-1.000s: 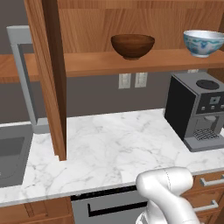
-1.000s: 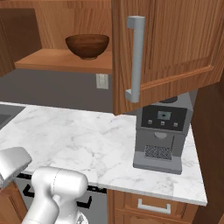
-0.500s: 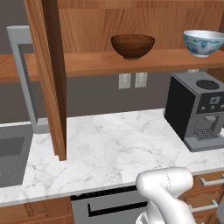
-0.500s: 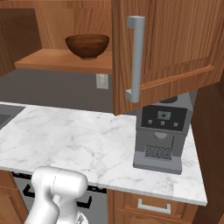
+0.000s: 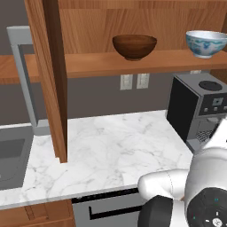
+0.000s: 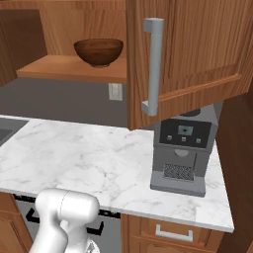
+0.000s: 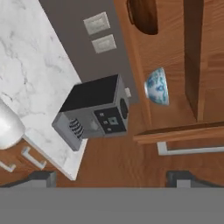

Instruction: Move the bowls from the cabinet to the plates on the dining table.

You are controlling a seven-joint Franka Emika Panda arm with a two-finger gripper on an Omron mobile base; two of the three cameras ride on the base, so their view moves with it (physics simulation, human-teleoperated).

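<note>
The fingers [image 7: 112, 178] stood released, spread wide with nothing between them, their two dark tips apart at the bottom of the hand view and looking up toward the cabinet. Nearest the base lay the marble desk [image 5: 102, 150], white with grey veins, with a black coffee machine [image 6: 182, 150] standing at its right end and a grey sink [image 5: 11, 153] set in at its left. On the grey wall behind were two pale outlets [image 5: 133, 81]. Above them ran the wooden shelf [image 5: 133, 62] of the cabinet [image 6: 188, 49], its doors swung open; one panelled door with a long grey bar handle [image 6: 153, 66] hung over the coffee machine in the right base view. The dark brown bowl [image 5: 134, 46] sat upright on the shelf near its middle, and the white and blue bowl [image 5: 207, 43] sat upright well apart from it, farther right, above the coffee machine.
</note>
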